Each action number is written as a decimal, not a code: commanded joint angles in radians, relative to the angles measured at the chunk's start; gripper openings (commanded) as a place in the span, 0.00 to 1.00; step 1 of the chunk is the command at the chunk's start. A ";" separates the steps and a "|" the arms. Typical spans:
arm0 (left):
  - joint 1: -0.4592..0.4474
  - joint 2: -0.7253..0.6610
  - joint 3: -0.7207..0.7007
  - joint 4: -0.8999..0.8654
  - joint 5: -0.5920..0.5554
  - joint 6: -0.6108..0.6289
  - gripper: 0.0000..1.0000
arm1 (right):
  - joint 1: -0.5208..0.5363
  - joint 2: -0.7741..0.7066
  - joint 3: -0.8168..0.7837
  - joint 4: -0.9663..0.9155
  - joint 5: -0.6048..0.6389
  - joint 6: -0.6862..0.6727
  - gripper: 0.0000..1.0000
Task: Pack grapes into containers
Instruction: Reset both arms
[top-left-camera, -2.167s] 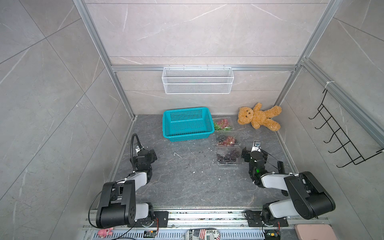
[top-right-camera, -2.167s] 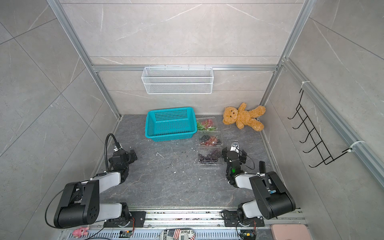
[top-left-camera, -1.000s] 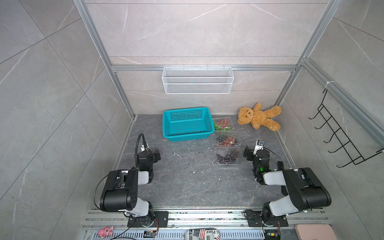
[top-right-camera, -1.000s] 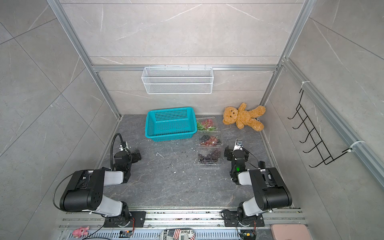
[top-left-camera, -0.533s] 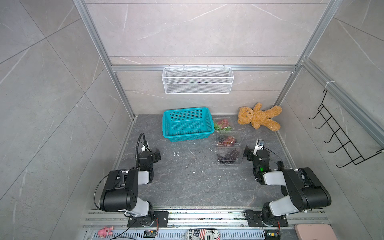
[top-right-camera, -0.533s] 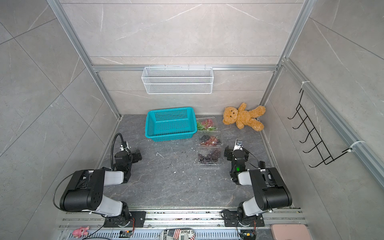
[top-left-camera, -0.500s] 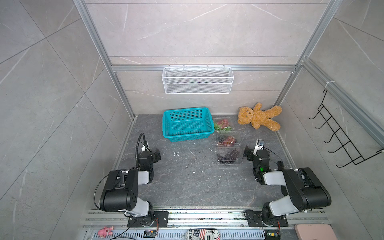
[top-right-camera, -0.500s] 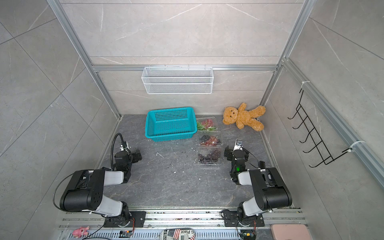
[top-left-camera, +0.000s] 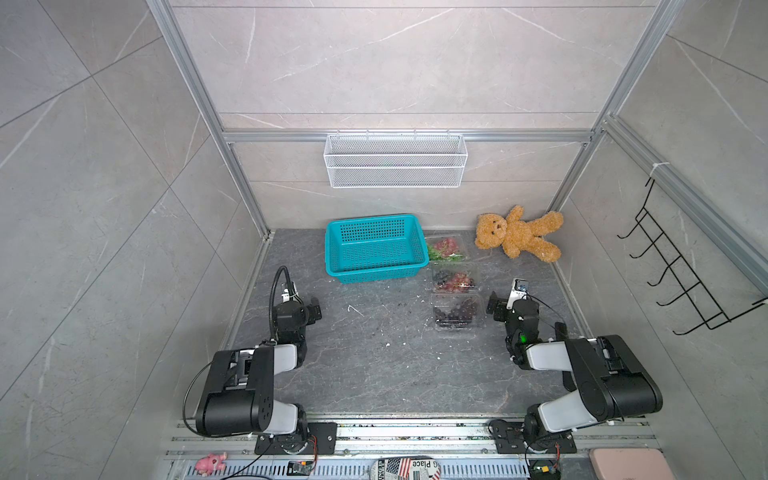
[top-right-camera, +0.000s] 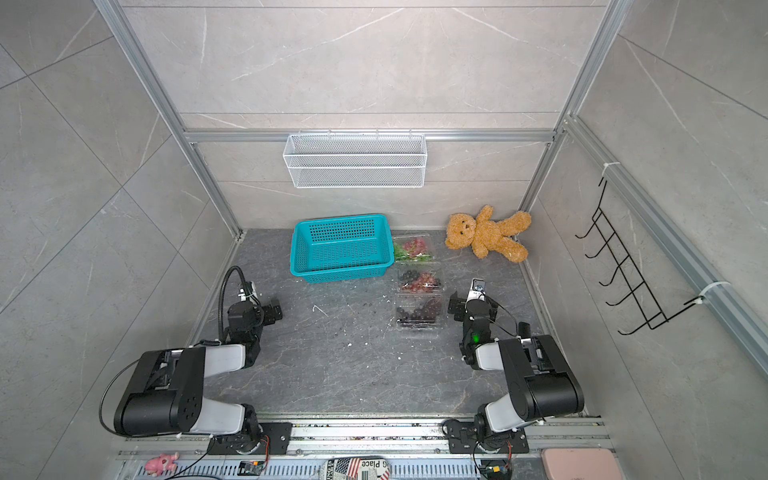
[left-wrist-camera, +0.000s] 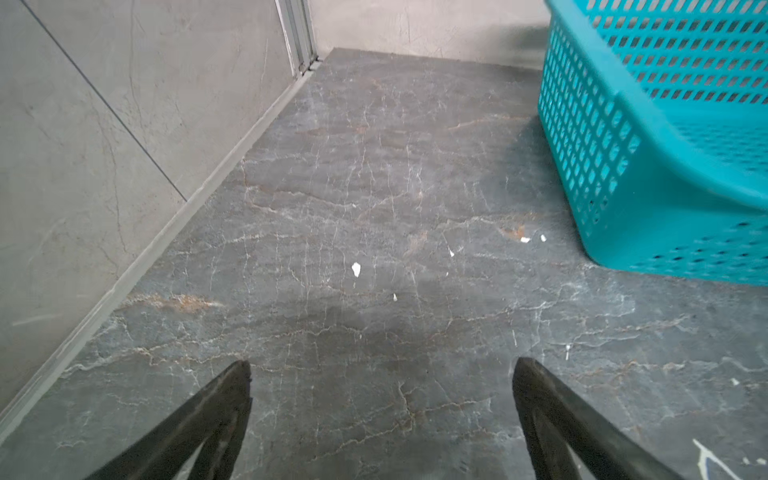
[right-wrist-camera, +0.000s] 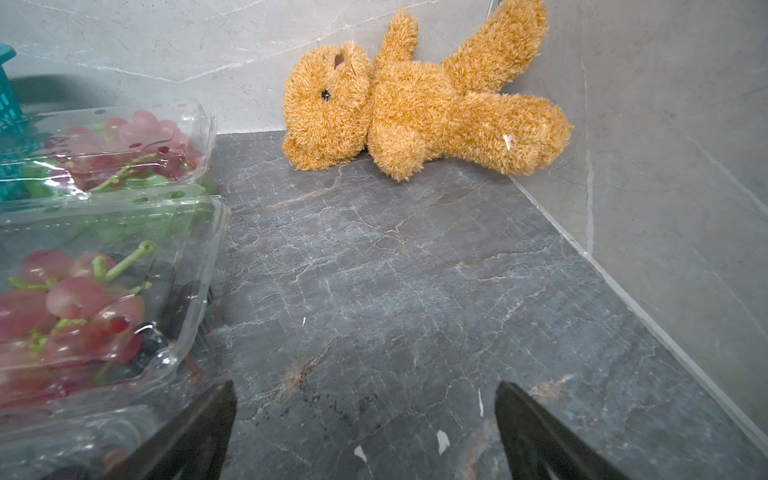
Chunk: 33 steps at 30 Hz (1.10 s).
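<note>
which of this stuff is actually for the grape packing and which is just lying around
For the job:
- grapes
- three clear clamshell containers, all holding grapes

Just lying about:
- teal basket
- teddy bear
- white wire wall basket

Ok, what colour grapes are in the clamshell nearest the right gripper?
Mostly dark purple-black grapes, some reddish; clearest in a top view.
</note>
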 joint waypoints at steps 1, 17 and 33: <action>-0.003 0.072 0.016 0.087 -0.006 0.025 1.00 | -0.002 -0.010 0.015 -0.016 -0.005 0.015 0.99; -0.002 0.068 0.009 0.085 -0.009 0.019 1.00 | -0.001 -0.010 0.014 -0.016 -0.005 0.015 1.00; -0.002 0.068 0.009 0.085 -0.010 0.019 1.00 | -0.003 -0.010 0.015 -0.016 -0.005 0.015 0.99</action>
